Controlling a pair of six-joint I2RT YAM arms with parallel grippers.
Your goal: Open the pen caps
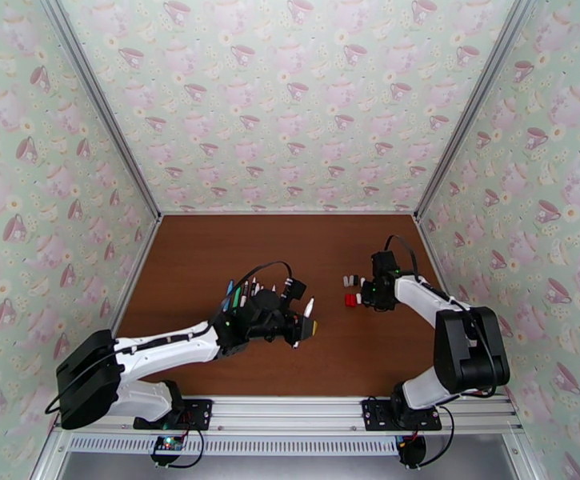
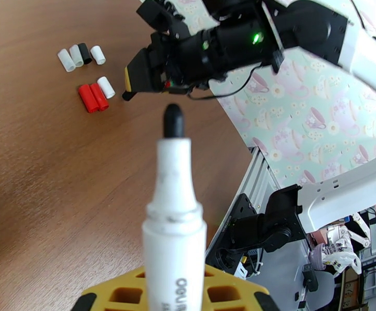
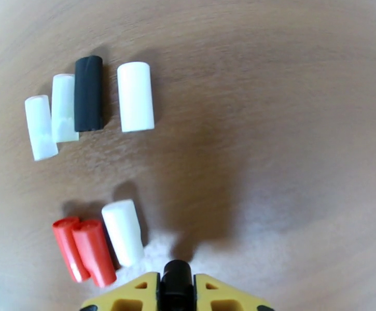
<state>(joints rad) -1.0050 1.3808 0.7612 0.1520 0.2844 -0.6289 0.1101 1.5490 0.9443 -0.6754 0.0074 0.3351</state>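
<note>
Since the right hand [image 3: 176,288] is clamped on a black cap [image 3: 176,270], low over the tabletop [image 3: 291,151] by the look of its shadow, the release is the risky bit. It hangs just beside the near cluster: two red caps [image 3: 92,250] and a white cap [image 3: 123,231], all touching. If it opens too high or off-line, the cap lands on them. They're round stubs lying on their sides, so I'd expect rolling. The far row has three white caps [image 3: 135,97] and a loose black cap [image 3: 89,93], side by side.

Left hand [image 2: 175,299] is closed on the white pen [image 2: 175,224], with its black tip [image 2: 173,120] bare and aimed toward the right hand. A careless swing could put ink on the arm or cable. From above, spare pens [image 1: 238,294] sit tight against the left wrist, and a turn could sweep them.

Writing: dark print on the barrel reads roughly "OOU" and is cut off at the fingers. No brand I can make out.
</note>
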